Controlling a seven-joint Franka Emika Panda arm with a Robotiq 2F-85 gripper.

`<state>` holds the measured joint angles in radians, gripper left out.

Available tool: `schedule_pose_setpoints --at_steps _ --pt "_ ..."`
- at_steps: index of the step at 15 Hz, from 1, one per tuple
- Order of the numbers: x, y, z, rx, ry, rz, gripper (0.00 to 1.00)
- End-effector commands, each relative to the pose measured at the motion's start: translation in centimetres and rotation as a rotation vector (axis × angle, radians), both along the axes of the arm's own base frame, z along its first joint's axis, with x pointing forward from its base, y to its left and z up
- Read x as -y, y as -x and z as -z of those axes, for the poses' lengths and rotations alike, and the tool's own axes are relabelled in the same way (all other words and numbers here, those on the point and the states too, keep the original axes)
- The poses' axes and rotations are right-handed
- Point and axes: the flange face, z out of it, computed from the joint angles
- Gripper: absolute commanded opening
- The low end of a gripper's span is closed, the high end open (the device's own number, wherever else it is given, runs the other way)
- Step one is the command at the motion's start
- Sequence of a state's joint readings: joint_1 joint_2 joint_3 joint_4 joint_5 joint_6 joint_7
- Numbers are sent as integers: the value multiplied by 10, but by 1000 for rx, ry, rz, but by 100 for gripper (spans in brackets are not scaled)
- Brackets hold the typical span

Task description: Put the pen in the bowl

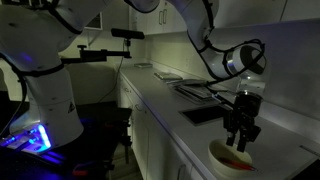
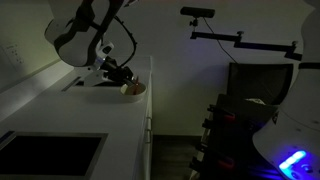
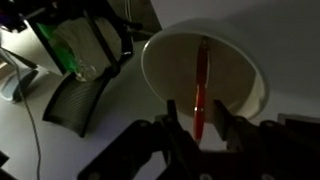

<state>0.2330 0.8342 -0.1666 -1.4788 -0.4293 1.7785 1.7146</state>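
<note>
Inside the bowl (image 3: 236, 78) leans the pen (image 3: 201, 75), running from the far wall out past the near rim in the wrist view; its near end shows between the fingers (image 3: 170, 128) of the claw (image 3: 198, 130); the fingers stand well wider than the shaft and touch neither side of it, so the claw is released and grasps nothing. In an exterior view the claw (image 1: 240, 128) hangs just above the bowl (image 1: 222, 152), which sits near the edge of the bench (image 1: 165, 105). I judge the pen light, stiff and smooth, apt to roll or slide on the curved floor; should it need taking up, grip across the middle of the barrel, fingers square to its length, clear of the bowl's wall; the bowl looks shallow and may shift if nudged.
</note>
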Motion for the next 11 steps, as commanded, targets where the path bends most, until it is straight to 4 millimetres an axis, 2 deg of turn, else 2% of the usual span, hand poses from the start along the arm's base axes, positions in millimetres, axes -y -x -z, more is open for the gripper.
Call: schedule_pose_setpoints --at_steps 1,4,8,11 --pt "-1 2 -14 27 -51 -18 77" --pt "-6 -1 -37 53 -159 -63 98" --pt "-15 1 -67 29 -291 -150 100" --pt "-17 7 -83 -6 -280 -180 100"
